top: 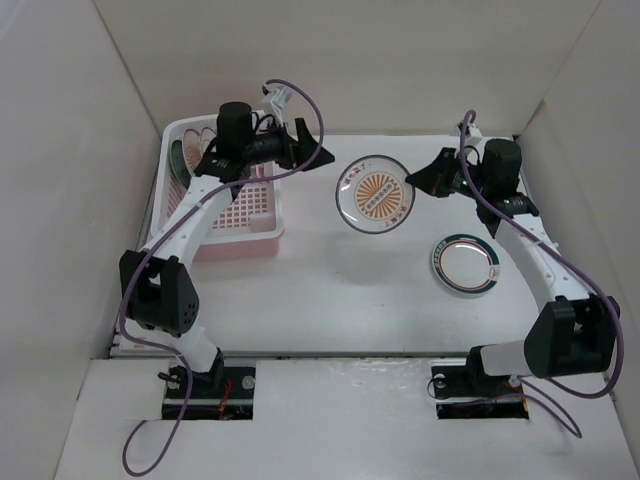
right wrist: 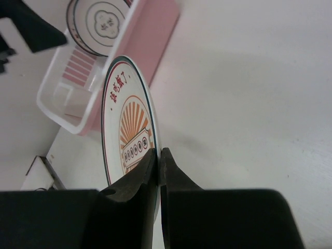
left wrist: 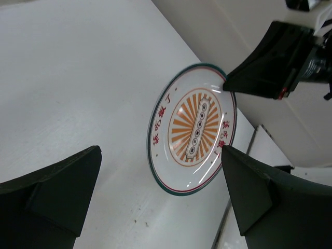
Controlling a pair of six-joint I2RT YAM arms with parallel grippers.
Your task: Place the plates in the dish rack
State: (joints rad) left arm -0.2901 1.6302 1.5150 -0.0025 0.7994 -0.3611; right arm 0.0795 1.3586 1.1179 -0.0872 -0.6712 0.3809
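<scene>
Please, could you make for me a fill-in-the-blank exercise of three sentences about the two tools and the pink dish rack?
1. The right tool is ____ on the round plate with the orange sunburst centre.
2. The left tool is ____ and holds nothing.
3. The pale pink plastic dish rack stands on the ____ side of the white table.
Missing words: shut; open; left.

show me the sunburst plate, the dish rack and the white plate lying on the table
sunburst plate [top: 375,193], top view, orange centre
dish rack [top: 250,243], top view, pink near wall
white plate [top: 465,265], top view, centre
</scene>
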